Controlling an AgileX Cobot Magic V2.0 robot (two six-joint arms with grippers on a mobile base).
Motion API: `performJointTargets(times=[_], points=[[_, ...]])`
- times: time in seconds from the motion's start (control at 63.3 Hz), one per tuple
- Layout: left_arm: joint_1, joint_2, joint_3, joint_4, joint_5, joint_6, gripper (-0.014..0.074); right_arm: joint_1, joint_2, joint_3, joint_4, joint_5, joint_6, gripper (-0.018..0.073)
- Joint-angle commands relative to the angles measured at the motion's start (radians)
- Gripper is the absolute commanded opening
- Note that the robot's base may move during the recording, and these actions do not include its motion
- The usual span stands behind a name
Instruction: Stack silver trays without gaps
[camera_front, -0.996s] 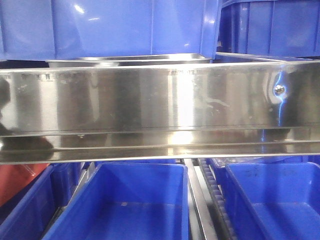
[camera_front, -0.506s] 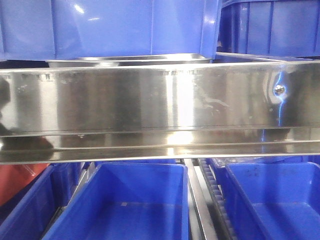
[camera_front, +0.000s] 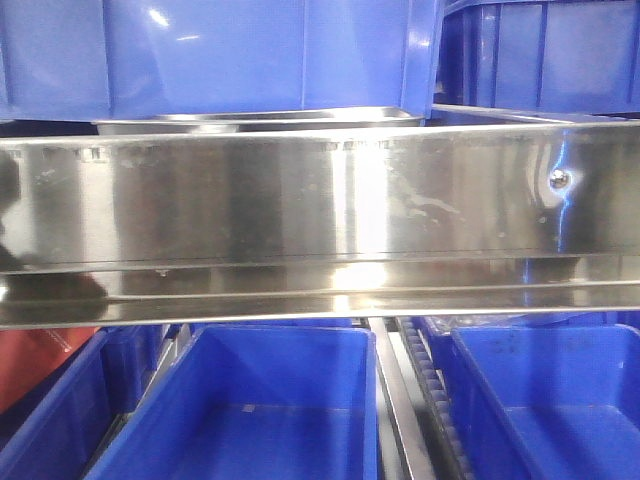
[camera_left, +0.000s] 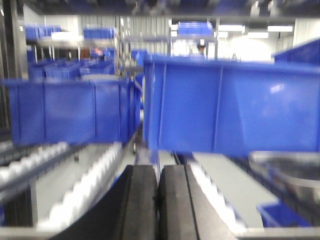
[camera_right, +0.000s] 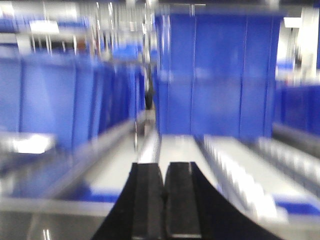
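We count one silver tray (camera_front: 255, 120) in the front view, its rim running left-right behind the steel rail (camera_front: 320, 200), under a blue bin (camera_front: 220, 55); at least four bins show. It lies low right of the left jaws. Both left and right jaws are pressed together, empty. The left arm is the nearer arm.

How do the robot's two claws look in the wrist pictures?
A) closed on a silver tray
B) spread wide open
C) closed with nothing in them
C: the left claw and the right claw each have their black halves pressed together, nothing between them.
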Motion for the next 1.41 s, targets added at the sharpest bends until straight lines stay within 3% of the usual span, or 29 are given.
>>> performJointTargets(times=[0.0,0.111,0.205,0.285,0.364,0.506,0.601,0.759,0.964,1.138,1.296,1.391], points=[[0.001,-0.004,-0.003,-0.013,-0.131,-0.006,-0.0013,0.0,-0.004,0.0,0.003,-0.143,-0.004,-0.0078],[0.001,-0.004,-0.003,-0.026,-0.231,-0.006,-0.0013,0.0,-0.004,0.0,0.003,-0.263,-0.001,-0.0078],[0.001,-0.004,-0.063,-0.045,-0.189,-0.014,-0.0013,0.0,-0.004,-0.073,0.003,-0.136,0.019,-0.0078],[0.001,-0.004,-0.153,-0.103,-0.04,-0.028,-0.0013,0.0,-0.004,-0.188,0.003,0.088,0.019,-0.0078],[0.001,-0.004,-0.246,-0.101,0.146,-0.028,-0.0013,0.0,-0.004,-0.292,0.01,0.257,0.019,-0.0078],[0.001,0.027,-0.398,-0.028,0.397,-0.028,-0.0013,0.0,-0.004,-0.42,0.01,0.426,0.019,-0.0078],[0.001,0.064,-0.458,-0.024,0.491,-0.028,-0.0013,0.0,0.03,-0.474,0.01,0.528,0.019,-0.0078],[0.001,0.086,-0.488,-0.028,0.496,-0.028,-0.0013,0.0,0.088,-0.516,0.053,0.637,0.019,-0.0078],[0.001,0.084,-0.488,-0.114,0.497,-0.028,-0.0013,0.0,0.102,-0.516,0.209,0.626,0.019,-0.0078],[0.001,0.084,-0.49,-0.185,0.5,-0.028,-0.0013,0.0,0.104,-0.521,0.224,0.673,0.011,-0.0078],[0.001,0.133,-0.593,-0.155,0.596,-0.028,-0.0013,0.0,0.155,-0.58,0.224,0.845,-0.098,-0.0077],[0.001,0.227,-0.678,-0.125,0.729,-0.01,-0.0013,0.0,0.218,-0.646,0.224,0.889,-0.113,-0.0077]])
